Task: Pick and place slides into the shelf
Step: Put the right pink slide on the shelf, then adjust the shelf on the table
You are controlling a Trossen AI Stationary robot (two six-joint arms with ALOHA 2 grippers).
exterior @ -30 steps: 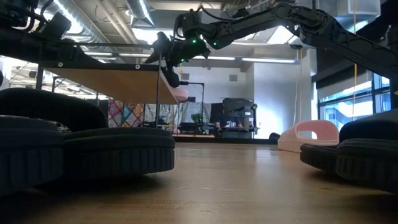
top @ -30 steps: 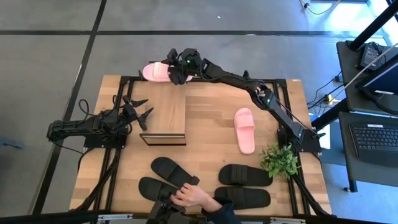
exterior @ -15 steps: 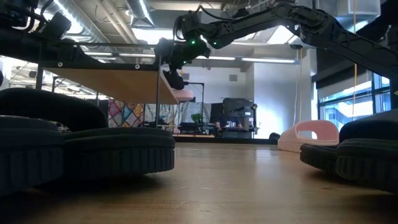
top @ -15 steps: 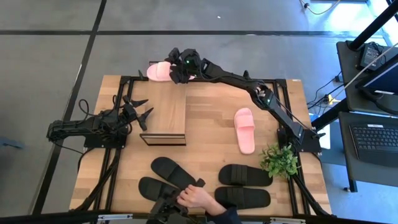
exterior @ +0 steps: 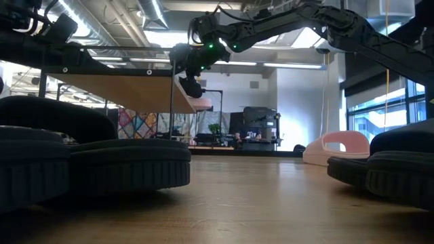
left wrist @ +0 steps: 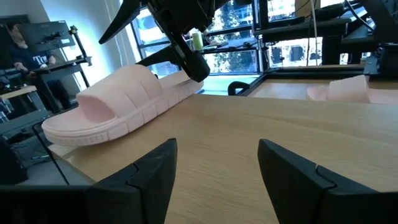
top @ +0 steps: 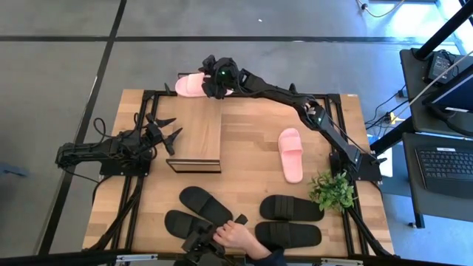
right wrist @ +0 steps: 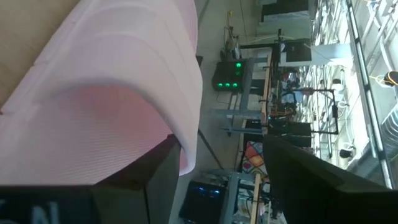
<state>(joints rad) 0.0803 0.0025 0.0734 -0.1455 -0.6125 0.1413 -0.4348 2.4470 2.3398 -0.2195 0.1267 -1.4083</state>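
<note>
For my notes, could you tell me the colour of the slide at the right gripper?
Light pink slide, clearest in the left wrist view.

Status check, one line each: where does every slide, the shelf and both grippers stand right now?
right gripper: at the shelf's far end, part open against a pink slide.
first pink slide: on the shelf's far edge, overhanging.
second pink slide: flat on the table, untouched.
four black slides: on the table's near side; a person's hand touches one.
shelf: upright, top otherwise bare.
left gripper: open, waiting beside the shelf.

Robotics lab — monitors (top: 452, 97), exposed ducts (exterior: 129, 30)
</note>
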